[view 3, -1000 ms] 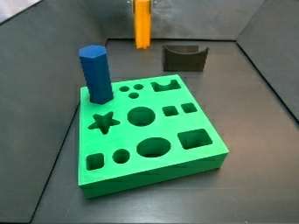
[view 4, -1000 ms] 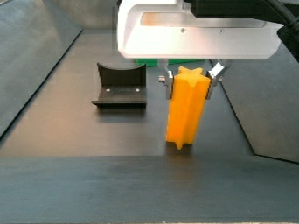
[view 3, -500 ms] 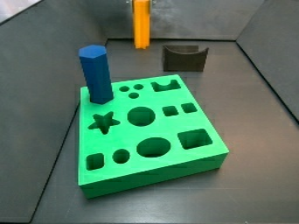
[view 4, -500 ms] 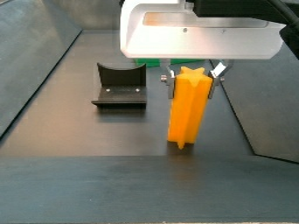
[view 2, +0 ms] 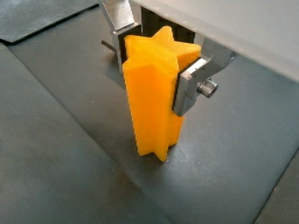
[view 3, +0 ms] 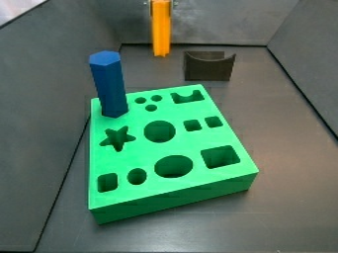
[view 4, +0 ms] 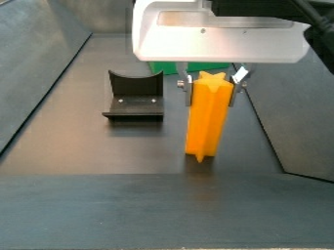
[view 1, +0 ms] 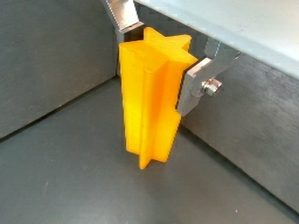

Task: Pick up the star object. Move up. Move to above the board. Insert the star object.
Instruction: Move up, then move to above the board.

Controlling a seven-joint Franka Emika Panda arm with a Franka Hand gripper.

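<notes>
The star object (view 4: 209,122) is a tall orange star-section peg, standing upright between my gripper's (view 4: 212,82) flat silver fingers. The gripper is shut on its upper part, as both wrist views show: star object (view 1: 152,96), gripper (view 1: 162,57), and star object (view 2: 152,105), gripper (view 2: 156,61). Its lower end rests on the dark floor. In a side view the star object (view 3: 160,30) is at the far back, beyond the board (view 3: 172,203). The board is a bright green block with a star hole (view 3: 118,138) near its left edge.
A dark-blue hexagonal peg (view 3: 109,84) stands upright at the board's back left corner. A small dark grey block with a curved notch (view 3: 208,65) lies behind the board, to the right of the star object; it also shows in a side view (view 4: 135,96). Grey walls slope up around the floor.
The gripper has moved a little sideways with the star object; the peg's lower end sits on the floor, as a second ago. Board and blue peg have not moved.
</notes>
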